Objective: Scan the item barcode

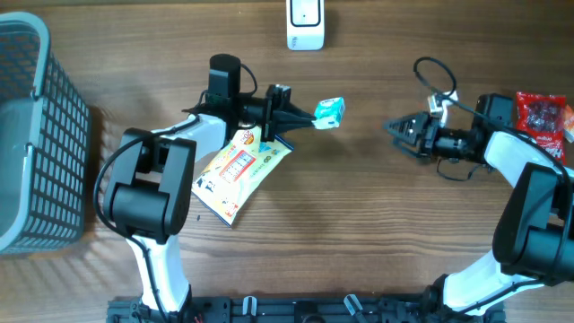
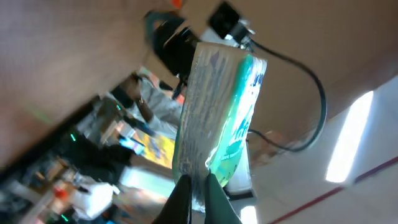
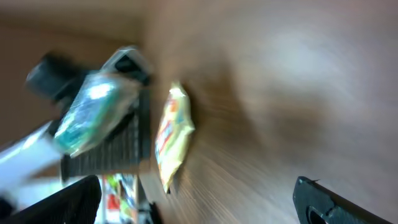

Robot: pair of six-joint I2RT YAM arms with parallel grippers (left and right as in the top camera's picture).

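Above the middle of the table, the teal packet (image 1: 330, 111) is held up off the wood: small, crinkly, teal-green and white, shiny film. In the left wrist view the teal packet (image 2: 219, 112) shows a pale printed face with fine text too small to read and a teal side with white lettering; can't make out a barcode. The left gripper (image 1: 308, 117) has it by one end, fingers (image 2: 184, 198) pinched tight on the sealed edge, so the rest of the packet sticks out past the tips toward the right arm. The right gripper (image 1: 401, 127) faces it across a gap of bare table, not touching, its fingers spread wide with nothing between them. The right wrist view is blurry, but the teal packet (image 3: 92, 117) shows at left with the dark finger (image 3: 339, 202) at the bottom edge well away from it. A yellow pouch (image 1: 239, 170) lies flat on the table (image 1: 359, 224) under the left arm. A white scanner (image 1: 305, 23) sits at the far edge, well apart from the packet. A red bag (image 1: 543, 113) lies at far right beside the right arm, a grey basket (image 1: 36, 135) at far left.
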